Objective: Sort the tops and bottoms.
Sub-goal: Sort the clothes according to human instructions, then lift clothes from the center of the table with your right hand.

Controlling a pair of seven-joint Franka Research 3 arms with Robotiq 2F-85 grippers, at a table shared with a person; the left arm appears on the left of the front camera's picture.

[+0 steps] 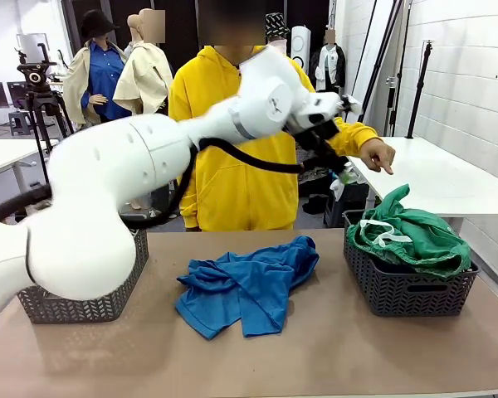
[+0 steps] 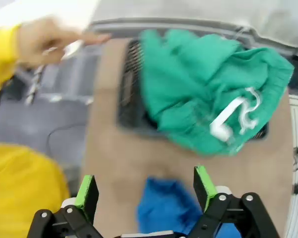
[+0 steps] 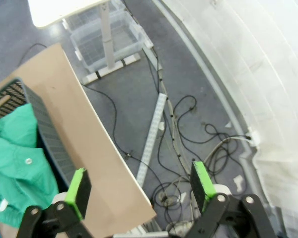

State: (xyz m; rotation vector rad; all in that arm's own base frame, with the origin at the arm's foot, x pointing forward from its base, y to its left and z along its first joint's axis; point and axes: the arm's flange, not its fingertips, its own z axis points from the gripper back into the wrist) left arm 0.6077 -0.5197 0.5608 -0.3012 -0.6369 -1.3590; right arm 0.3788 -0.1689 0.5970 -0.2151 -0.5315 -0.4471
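Note:
Bright green shorts (image 1: 415,236) with a white drawstring lie heaped in the dark grey basket (image 1: 402,290) at the table's right end. A bright blue shirt (image 1: 249,286) lies crumpled at mid-table. My left arm reaches across high above the table. Its gripper (image 1: 336,157) hangs blurred above and left of the basket, apart from the shorts. In the left wrist view my left gripper (image 2: 145,191) is open and empty above the shorts (image 2: 213,99) and the shirt (image 2: 169,210). My right gripper (image 3: 139,186) is open and empty past the table's edge, with the shorts (image 3: 15,163) at its left.
A second grey basket (image 1: 91,303) stands at the table's left end, behind my left arm. A person in a yellow hoodie (image 1: 232,166) stands at the far side, one hand (image 1: 380,154) stretched towards the right. Cables (image 3: 188,148) litter the floor beside the table.

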